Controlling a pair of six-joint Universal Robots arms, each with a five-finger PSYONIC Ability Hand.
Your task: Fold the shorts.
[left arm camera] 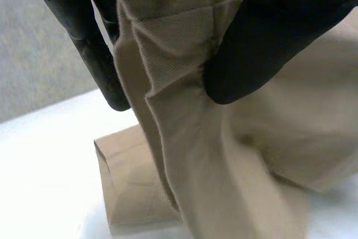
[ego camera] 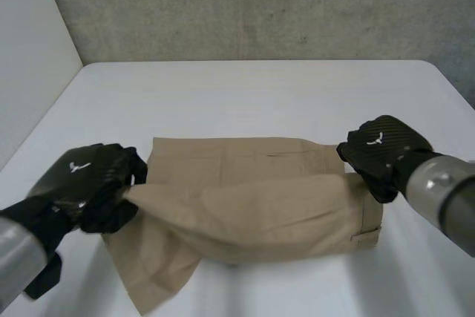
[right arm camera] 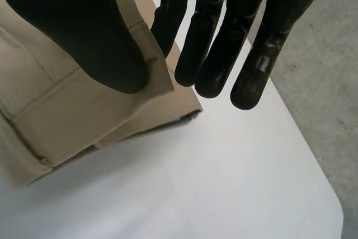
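The tan shorts [ego camera: 260,198] lie on the near half of the white tabletop [ego camera: 260,94], their long axis running left to right. The left hand [ego camera: 85,183] pinches their raised left end. The right hand [ego camera: 382,154] pinches a corner at the right end.

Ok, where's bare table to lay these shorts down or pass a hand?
Widest free patch: the table between the shorts and the back wall. A smaller strip runs along the near edge beside the right arm. Crowded at both ends, where the left hand and right hand pinch the shorts.
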